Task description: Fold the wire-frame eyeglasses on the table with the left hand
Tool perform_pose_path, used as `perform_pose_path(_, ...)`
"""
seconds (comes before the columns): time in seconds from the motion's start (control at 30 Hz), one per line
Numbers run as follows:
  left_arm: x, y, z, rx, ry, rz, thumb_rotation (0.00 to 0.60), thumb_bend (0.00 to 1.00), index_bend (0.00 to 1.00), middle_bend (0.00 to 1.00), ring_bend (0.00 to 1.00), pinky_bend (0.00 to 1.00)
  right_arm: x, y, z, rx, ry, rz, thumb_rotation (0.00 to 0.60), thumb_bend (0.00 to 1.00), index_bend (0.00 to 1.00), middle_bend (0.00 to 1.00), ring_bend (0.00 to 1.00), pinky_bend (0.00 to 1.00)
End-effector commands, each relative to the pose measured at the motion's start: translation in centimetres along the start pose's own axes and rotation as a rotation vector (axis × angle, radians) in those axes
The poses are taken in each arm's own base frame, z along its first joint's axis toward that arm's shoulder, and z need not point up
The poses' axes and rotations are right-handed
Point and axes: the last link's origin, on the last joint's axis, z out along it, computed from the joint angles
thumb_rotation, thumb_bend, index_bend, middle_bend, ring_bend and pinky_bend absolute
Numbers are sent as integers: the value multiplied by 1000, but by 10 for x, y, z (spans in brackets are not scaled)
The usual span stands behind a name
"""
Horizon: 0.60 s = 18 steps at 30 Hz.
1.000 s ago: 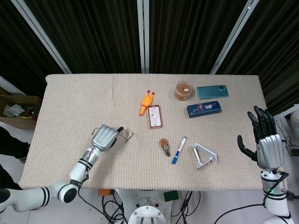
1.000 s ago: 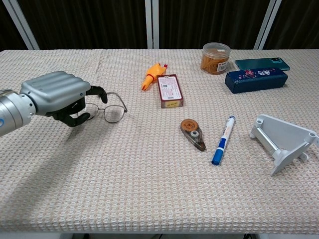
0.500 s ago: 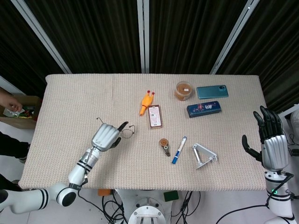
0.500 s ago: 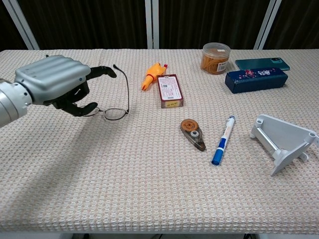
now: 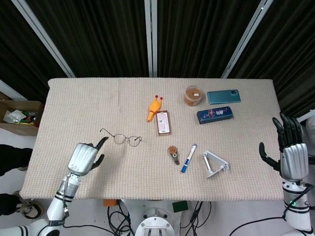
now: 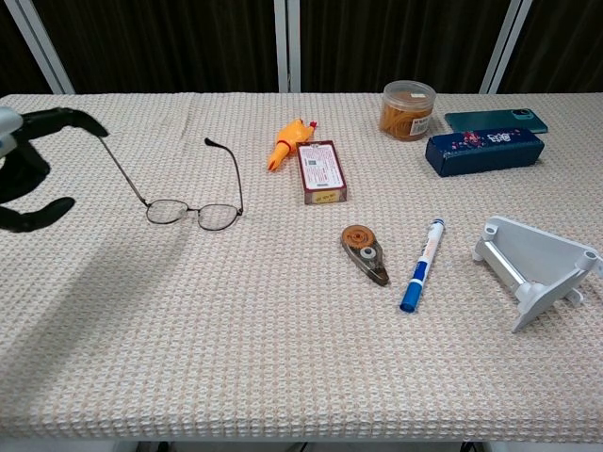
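The wire-frame eyeglasses (image 5: 123,139) (image 6: 193,213) lie on the woven table cloth left of centre, lenses toward me and both temples spread out. My left hand (image 5: 83,158) (image 6: 28,174) hovers near the front-left of the table, just left of the glasses. It holds nothing, with one finger stretched out and the thumb apart. That fingertip is close to the left temple's end; I cannot tell whether they touch. My right hand (image 5: 290,155) stands off the table's right edge with fingers spread and nothing in it.
Right of the glasses sit a yellow rubber chicken (image 5: 154,108), a red card box (image 5: 163,122), a correction tape (image 5: 173,154), a blue marker (image 5: 188,158) and a white stand (image 5: 215,163). A jar (image 5: 194,95), a phone (image 5: 223,96) and a blue case (image 5: 215,114) are at the back right.
My left hand has let go of the glasses and drawn back left toward the table's front edge. The glasses now lie with both temples spread. The right hand has barely moved.
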Motion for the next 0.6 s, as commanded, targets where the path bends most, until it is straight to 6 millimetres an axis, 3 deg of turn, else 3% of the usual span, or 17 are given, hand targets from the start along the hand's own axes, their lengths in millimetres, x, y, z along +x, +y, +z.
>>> perform_pose_path(0.03,-5,-24,-17,53,-37,9,557,338,275,877,745,852,1,-2,0,6,2,2,600,477,0,0,0,0)
perform_pose_path(0.2,-16,-51,-7,159,-107,-14,555,368,201,878,746,852,0,-6,-1,14,-1,9,600,477,0,0,0,0)
perform_pose_path(0.33,-24,-55,13,179,-131,-46,585,416,130,888,755,854,1,-7,-2,13,0,8,600,477,0,0,0,0)
perform_pose_path(0.5,-31,-52,33,199,-115,-54,600,641,77,964,828,893,4,-8,-2,11,5,1,600,477,0,0,0,0)
perform_pose_path(0.6,-34,-49,42,204,-110,-50,600,714,73,977,839,901,6,-7,-2,7,7,-3,600,477,0,0,0,0)
